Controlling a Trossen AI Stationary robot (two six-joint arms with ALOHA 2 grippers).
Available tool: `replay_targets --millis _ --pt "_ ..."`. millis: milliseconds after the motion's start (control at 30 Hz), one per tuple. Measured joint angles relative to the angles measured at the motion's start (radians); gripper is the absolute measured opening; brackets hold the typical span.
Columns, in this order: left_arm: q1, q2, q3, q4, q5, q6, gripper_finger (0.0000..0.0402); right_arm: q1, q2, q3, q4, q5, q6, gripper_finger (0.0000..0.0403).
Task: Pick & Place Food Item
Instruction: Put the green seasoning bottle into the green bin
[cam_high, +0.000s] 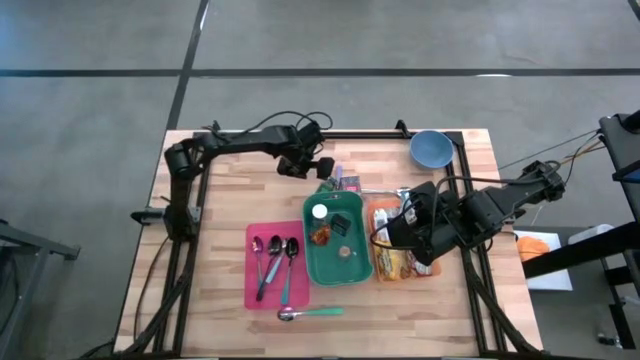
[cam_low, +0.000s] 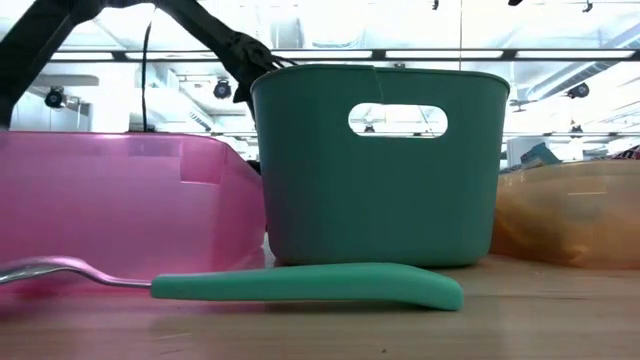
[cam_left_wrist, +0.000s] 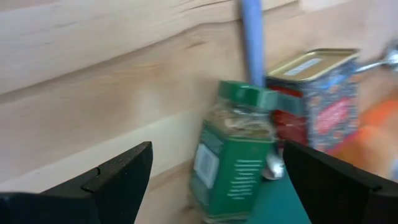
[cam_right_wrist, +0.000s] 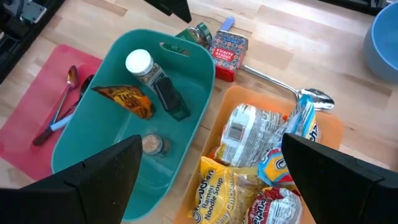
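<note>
A green-lidded spice jar (cam_left_wrist: 231, 155) lies on the wood just past the teal bin's far rim (cam_high: 334, 193), next to a red and blue tin (cam_left_wrist: 318, 99). My left gripper (cam_left_wrist: 211, 180) hangs open above them at the far middle of the table (cam_high: 310, 163), and the jar shows between its fingers, untouched. The teal bin (cam_right_wrist: 124, 143) holds a white-capped bottle (cam_right_wrist: 149, 71), a brown packet (cam_right_wrist: 127, 99) and a small jar (cam_right_wrist: 152, 144). My right gripper (cam_high: 395, 232) stays open and high over the orange tray (cam_high: 372, 212) of food packets (cam_right_wrist: 249, 180).
A pink tray (cam_high: 252, 290) with three spoons (cam_high: 275, 258) lies left of the bin. A teal-handled spoon (cam_high: 310, 313) rests near the front edge. A blue bowl (cam_high: 430, 148) sits at the far right. A metal spoon (cam_right_wrist: 292, 87) lies behind the orange tray.
</note>
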Motion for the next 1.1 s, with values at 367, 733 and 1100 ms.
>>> replay_targets --millis 367,733,1100 --pt "-0.051 0.014 0.0 -0.001 -0.12 0.15 0.036 -0.001 0.0 0.0 0.0 0.002 -0.022 0.0382" --pt "-0.074 0.014 -0.001 0.03 -0.158 0.223 0.036 0.0 0.0 0.0 0.003 0.002 -0.022 0.0382" --pt "-0.074 0.015 -0.008 0.002 -0.196 0.31 0.036 0.0 0.001 0.0 0.019 0.001 -0.022 0.0382"
